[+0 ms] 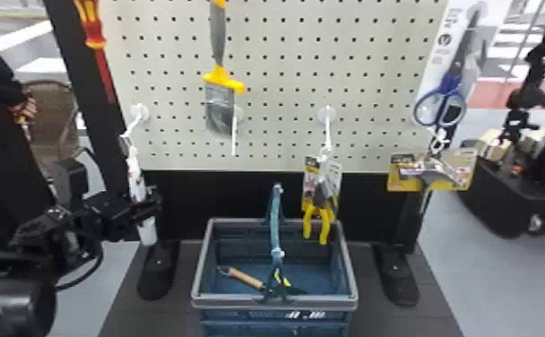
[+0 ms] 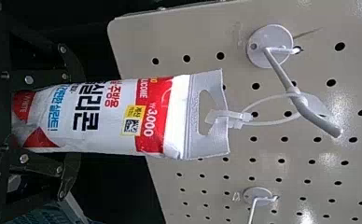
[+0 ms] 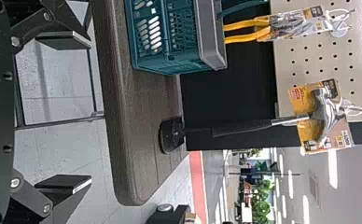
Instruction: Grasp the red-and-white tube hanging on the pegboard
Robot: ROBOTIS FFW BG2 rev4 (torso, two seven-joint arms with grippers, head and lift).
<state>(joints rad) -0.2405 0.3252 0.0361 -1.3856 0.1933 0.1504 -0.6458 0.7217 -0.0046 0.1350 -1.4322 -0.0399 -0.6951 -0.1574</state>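
The red-and-white tube [image 1: 136, 177] hangs at the pegboard's [image 1: 285, 67] lower left corner, tied by a white loop to a white hook [image 1: 139, 112]. My left gripper [image 1: 144, 210] holds the tube's lower part, just above its white cap. In the left wrist view the tube [image 2: 104, 116] lies between the two black fingers [image 2: 41, 77], which press its sides near the left gripper [image 2: 53, 119]; its hang tab [image 2: 207, 116] is still looped to the hook [image 2: 300, 100]. My right gripper [image 3: 72, 112] is open over the floor beside the table edge.
A blue basket [image 1: 274, 302] with a raised handle and a wooden-handled tool stands on the dark table under the board. Yellow pliers [image 1: 321, 201], a yellow scraper [image 1: 220, 89], blue scissors [image 1: 442, 103] and a packaged tool [image 1: 433, 172] hang nearby. A person in dark clothes stands at the left edge.
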